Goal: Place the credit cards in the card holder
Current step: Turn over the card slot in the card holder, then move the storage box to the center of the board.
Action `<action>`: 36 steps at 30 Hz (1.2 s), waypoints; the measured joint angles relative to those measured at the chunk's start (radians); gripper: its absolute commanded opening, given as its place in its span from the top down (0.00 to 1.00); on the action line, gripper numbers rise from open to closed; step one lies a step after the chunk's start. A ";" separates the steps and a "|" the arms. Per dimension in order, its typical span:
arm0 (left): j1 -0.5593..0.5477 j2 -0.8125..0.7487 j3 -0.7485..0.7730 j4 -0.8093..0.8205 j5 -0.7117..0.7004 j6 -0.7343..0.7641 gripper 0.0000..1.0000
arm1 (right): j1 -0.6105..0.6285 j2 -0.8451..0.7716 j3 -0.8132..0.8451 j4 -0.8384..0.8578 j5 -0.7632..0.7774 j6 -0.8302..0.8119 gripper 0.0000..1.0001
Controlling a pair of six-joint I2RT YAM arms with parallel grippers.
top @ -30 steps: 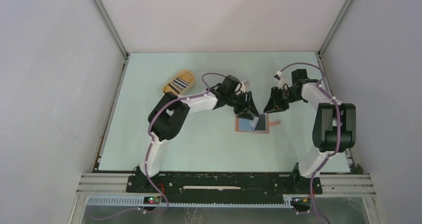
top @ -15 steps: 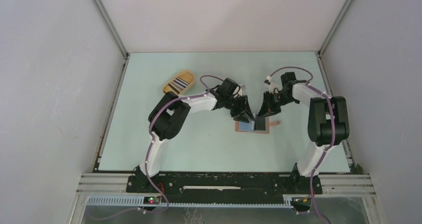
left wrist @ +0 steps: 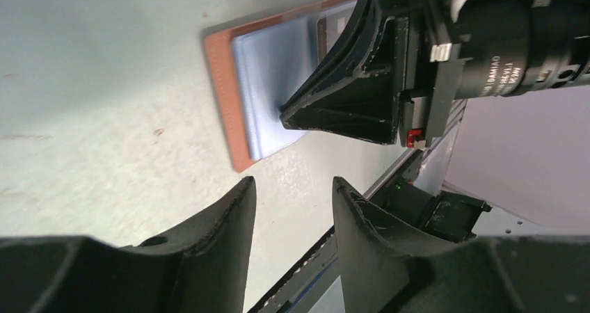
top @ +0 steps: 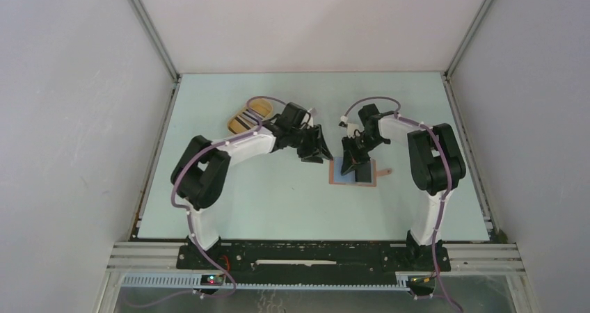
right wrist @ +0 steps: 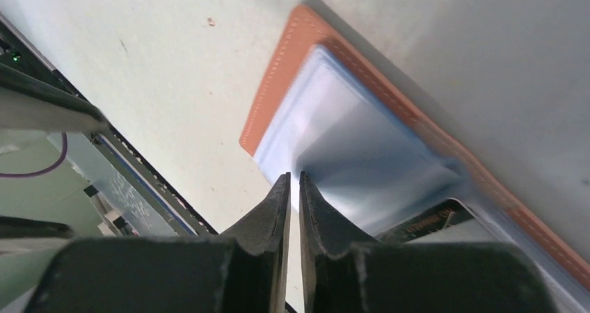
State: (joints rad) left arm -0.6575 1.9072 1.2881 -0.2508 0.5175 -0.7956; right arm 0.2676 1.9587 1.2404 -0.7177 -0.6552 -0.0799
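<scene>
Your right fingers (right wrist: 275, 212) are standing almost closed, with only a thin slit showing between them, and their tips are pressing at the edge of the light blue lining of the card holder (right wrist: 362, 139); whether they are nipping a fold of that lining, you cannot tell from these views. Just beside those tips a dark card (right wrist: 424, 222) with faint lettering is sitting tucked in the holder's pocket. Your left fingers (left wrist: 222, 222) are hanging open with a clear gap between them, gripping nothing, and are hovering over bare surface (top: 278, 195) just off the holder's reddish-brown edge. The holder is lying open and flat on the surface, lining up, between your two arms and closer to the right one. Farther out on your left, the yellow tray (top: 261, 106) is sitting well apart from the holder, and the rest of the credit cards (top: 240, 124) are lying in it as a striped stack, partly hidden behind your left arm
</scene>
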 measured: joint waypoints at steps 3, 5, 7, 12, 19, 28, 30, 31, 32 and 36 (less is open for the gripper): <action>0.034 -0.078 -0.042 -0.008 -0.048 0.040 0.50 | 0.014 0.000 0.014 -0.018 0.001 -0.015 0.72; 0.062 -0.142 -0.065 -0.019 -0.093 0.079 0.49 | 0.004 -0.003 0.023 -0.033 -0.026 -0.038 0.68; 0.090 -0.201 -0.072 -0.034 -0.137 0.119 0.48 | -0.024 -0.018 0.030 -0.055 -0.069 -0.075 0.64; 0.165 -0.380 -0.072 -0.050 -0.296 0.238 0.35 | -0.127 -0.151 0.043 -0.110 -0.173 -0.175 0.55; 0.294 -0.538 -0.072 -0.031 -0.495 0.343 0.00 | -0.215 -0.338 0.150 -0.130 -0.277 -0.328 0.27; 0.592 -0.300 -0.016 -0.112 -0.463 0.212 0.01 | -0.159 -0.262 0.267 -0.161 -0.356 -0.423 0.27; 0.613 -0.230 0.010 -0.164 -0.476 0.200 0.03 | -0.146 -0.239 0.263 -0.175 -0.356 -0.428 0.27; 0.614 -0.194 0.039 -0.208 -0.489 0.199 0.07 | -0.137 -0.232 0.257 -0.180 -0.352 -0.429 0.28; 0.612 -0.157 0.076 -0.246 -0.497 0.200 0.09 | -0.129 -0.229 0.252 -0.189 -0.341 -0.432 0.28; 0.600 -0.037 0.228 -0.322 -0.534 0.246 0.17 | -0.096 -0.229 0.231 -0.204 -0.304 -0.442 0.28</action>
State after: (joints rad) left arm -0.0570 1.8702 1.5162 -0.5724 -0.0166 -0.5495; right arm 0.1719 1.7298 1.4715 -0.9222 -0.9592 -0.5217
